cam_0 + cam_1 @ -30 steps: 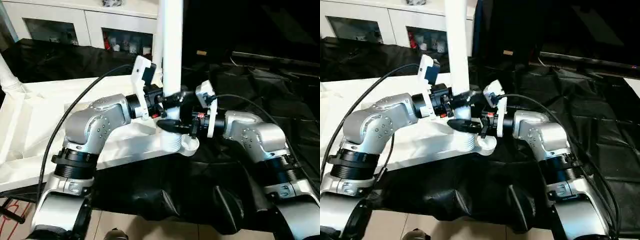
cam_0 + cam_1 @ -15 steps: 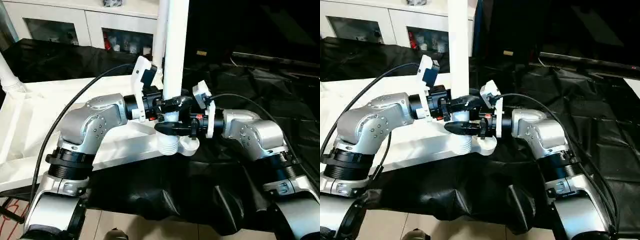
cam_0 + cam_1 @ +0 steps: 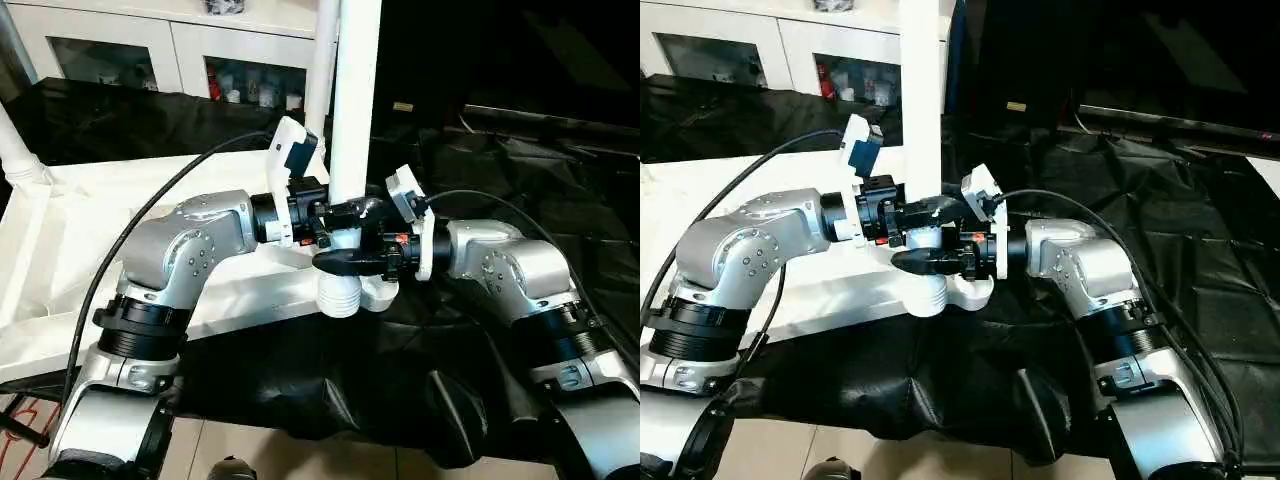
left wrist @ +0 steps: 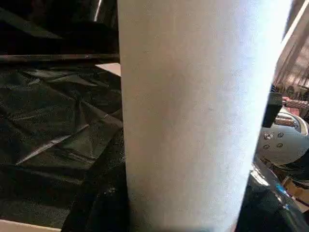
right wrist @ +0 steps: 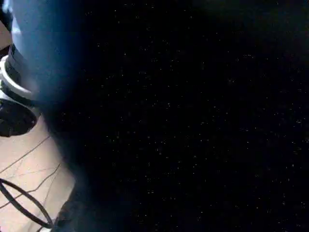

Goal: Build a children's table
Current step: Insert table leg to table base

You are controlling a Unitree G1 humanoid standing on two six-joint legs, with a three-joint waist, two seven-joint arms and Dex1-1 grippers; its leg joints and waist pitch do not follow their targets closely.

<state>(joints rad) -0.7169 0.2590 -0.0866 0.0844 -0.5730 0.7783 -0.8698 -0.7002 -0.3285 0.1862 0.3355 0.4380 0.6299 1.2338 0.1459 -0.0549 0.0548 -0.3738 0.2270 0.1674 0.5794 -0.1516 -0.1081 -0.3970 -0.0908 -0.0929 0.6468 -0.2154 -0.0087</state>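
Both grippers meet on one upright leg point(image 3: 355, 110): left gripper point(image 3: 338, 212) clamps it from the left, right gripper point(image 3: 352, 262) grasps its ribbed foot just beside the corner socket point(image 3: 380, 291). Three legs are visible. One tabletop point(image 3: 60, 250) lies underside-up on black sheeting point(image 3: 520, 170), and one cabinet point(image 3: 150, 50) stands behind.

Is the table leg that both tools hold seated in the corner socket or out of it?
Out. The leg's ribbed end hangs beside the socket, not inside it.
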